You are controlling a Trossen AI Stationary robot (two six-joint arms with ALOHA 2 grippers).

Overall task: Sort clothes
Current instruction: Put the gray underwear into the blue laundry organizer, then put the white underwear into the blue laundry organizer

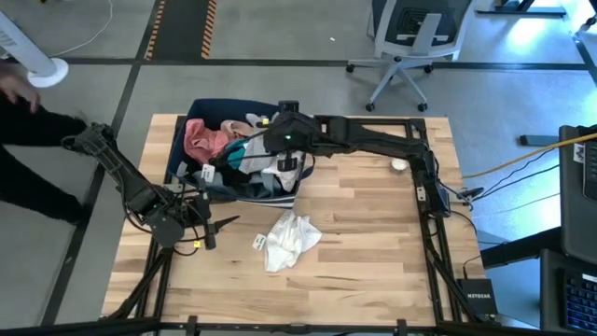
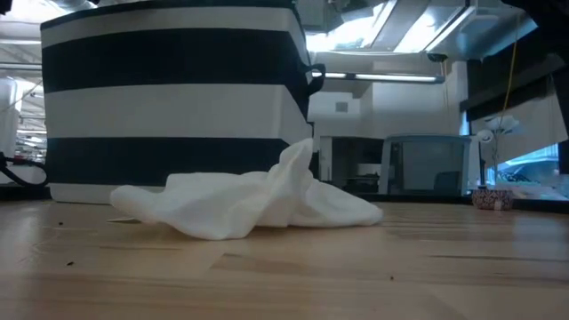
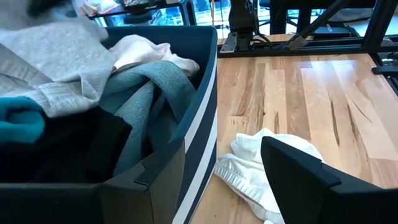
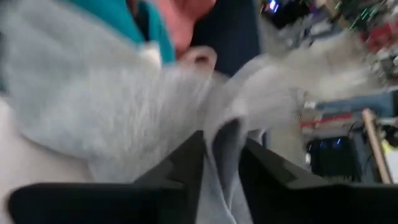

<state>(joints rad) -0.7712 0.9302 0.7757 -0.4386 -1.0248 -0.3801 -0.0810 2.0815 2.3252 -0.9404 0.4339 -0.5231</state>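
Observation:
A navy bin with white stripes stands at the table's far left, heaped with clothes: a pink piece, a teal piece and a grey garment. My right gripper reaches over the bin from the table's right and is shut on the grey garment. A white garment lies crumpled on the wood in front of the bin, and shows in the low view and the left wrist view. My left gripper hangs open near the bin's near left corner, holding nothing. My right gripper has a fold of the grey garment between its two fingers. The fingers slant down over the bin from the table's right side. The rest of the garment spreads over the pile in the bin beyond the fingers.
A small pale object lies on the table at the far right. Bare wood takes up the table's right half. An office chair stands beyond the far edge, and a person in dark clothes is at the left.

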